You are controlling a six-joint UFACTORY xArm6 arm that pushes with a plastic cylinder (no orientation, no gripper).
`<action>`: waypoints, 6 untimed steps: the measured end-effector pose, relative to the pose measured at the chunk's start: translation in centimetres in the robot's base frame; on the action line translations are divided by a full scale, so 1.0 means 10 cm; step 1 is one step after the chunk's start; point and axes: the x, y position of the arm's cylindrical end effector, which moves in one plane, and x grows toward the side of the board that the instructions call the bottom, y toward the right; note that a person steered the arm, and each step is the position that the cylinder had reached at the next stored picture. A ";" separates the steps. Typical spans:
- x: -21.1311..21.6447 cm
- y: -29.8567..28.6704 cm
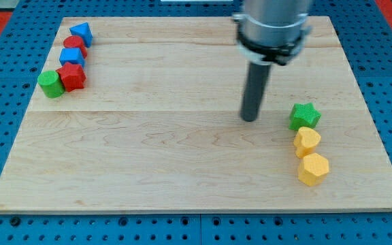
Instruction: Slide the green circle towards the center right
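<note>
My tip [250,120] near the green star [304,116] – fingerless rod – green circle [50,84] far left, touching the red star [71,76]

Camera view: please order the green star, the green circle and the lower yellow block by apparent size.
1. lower yellow block, nearest the view's bottom, which may inflate it
2. green star
3. green circle; close to the star, unsure.

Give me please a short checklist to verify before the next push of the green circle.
1. Green circle visible, at the view's left edge: ok.
2. My tip beside the circle: not ok, it is far toward the view's right, near the green star.
3. Circle free of neighbours: not ok, the red star touches it.
4. Board open between circle and centre right: ok.
5. Goal area free: cannot tell, the green star and two yellow blocks sit there.
</note>
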 end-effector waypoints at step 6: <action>-0.04 -3.66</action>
